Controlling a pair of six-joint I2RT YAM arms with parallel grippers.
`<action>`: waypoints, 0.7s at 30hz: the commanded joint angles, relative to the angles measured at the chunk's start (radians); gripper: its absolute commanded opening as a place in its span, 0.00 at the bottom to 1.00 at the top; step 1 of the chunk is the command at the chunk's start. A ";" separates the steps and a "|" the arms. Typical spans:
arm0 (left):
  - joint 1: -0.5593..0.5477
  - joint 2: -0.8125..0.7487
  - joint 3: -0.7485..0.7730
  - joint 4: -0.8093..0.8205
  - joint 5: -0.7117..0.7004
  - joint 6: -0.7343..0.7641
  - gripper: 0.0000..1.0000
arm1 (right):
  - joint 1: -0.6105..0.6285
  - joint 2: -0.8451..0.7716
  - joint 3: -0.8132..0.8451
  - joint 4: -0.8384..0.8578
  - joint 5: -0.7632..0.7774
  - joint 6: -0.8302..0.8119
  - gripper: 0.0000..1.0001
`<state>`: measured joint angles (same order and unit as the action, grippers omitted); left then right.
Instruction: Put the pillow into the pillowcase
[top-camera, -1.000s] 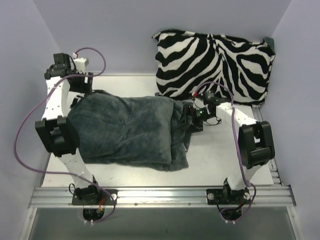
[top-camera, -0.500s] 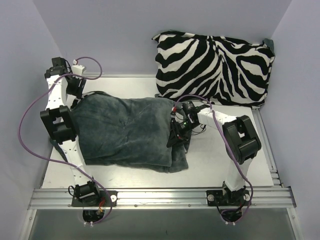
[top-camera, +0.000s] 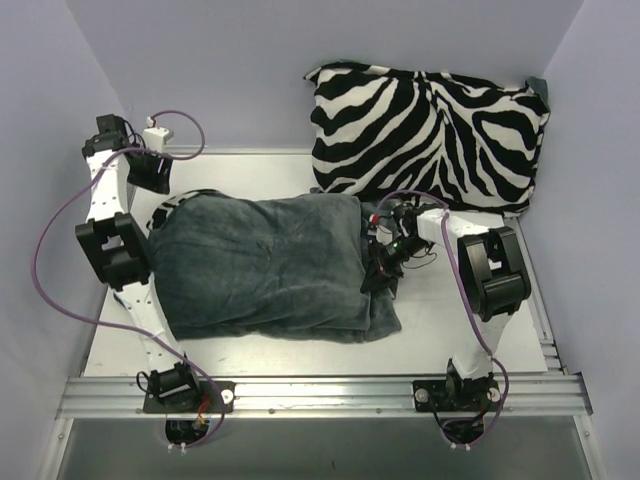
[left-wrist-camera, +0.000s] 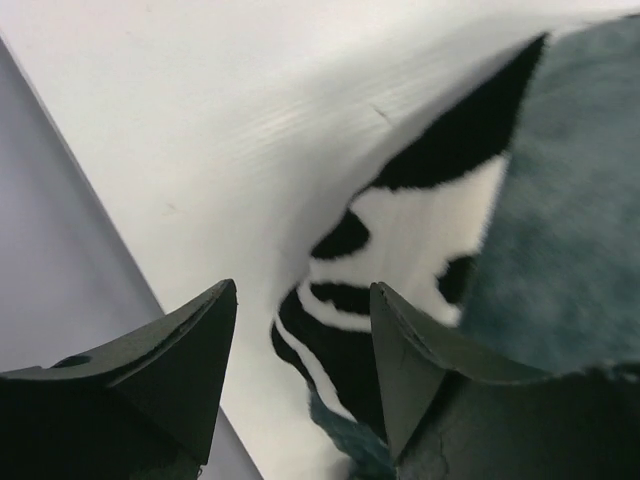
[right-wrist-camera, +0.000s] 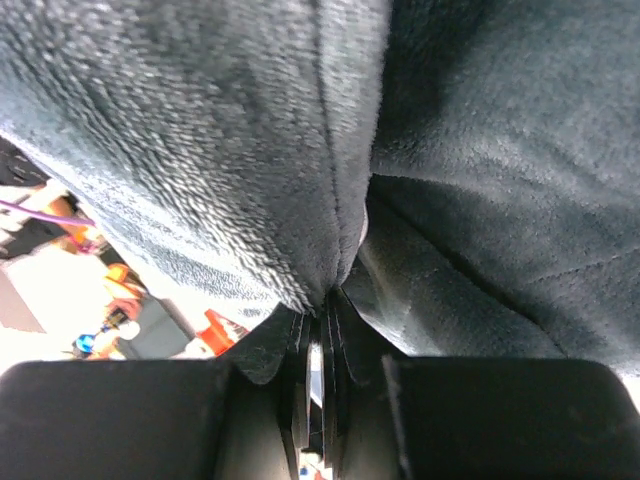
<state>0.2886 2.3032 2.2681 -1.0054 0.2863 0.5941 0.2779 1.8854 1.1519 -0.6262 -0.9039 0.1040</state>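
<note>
The big soft pillowcase (top-camera: 260, 265), dark grey-teal plush face up, lies plump across the middle of the white table (top-camera: 450, 325). The pillow shows in no view. Going by that full, rounded shape I'd say it's inside, though I can't see it. At the right end the loose mouth of the fabric sags in folds, not yet pulled neat. The right gripper (right-wrist-camera: 320, 300) is clamped tight on a plush fold there. At the far-left corner the left gripper (left-wrist-camera: 303, 287) has its fingers apart, the case's black-and-white zebra underside (left-wrist-camera: 400, 240) peeking between them, nothing pinched. Left to do, by my reckoning: draw the case fully over and tidy that open end. The plump zebra-print cushion (top-camera: 430, 135) leans at the far right, out of play.
</note>
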 joint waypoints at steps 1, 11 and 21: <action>0.000 -0.180 -0.053 -0.071 0.163 0.074 0.65 | -0.003 -0.054 0.006 -0.141 0.117 -0.122 0.00; -0.038 -0.173 -0.183 -0.209 0.080 0.214 0.68 | -0.060 -0.057 0.029 -0.263 0.241 -0.240 0.00; -0.095 -0.134 -0.202 -0.259 0.145 0.253 0.75 | -0.075 -0.014 0.089 -0.300 0.287 -0.270 0.00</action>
<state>0.2028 2.1708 2.0609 -1.2251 0.3714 0.8062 0.2211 1.8698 1.2079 -0.8547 -0.7036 -0.1246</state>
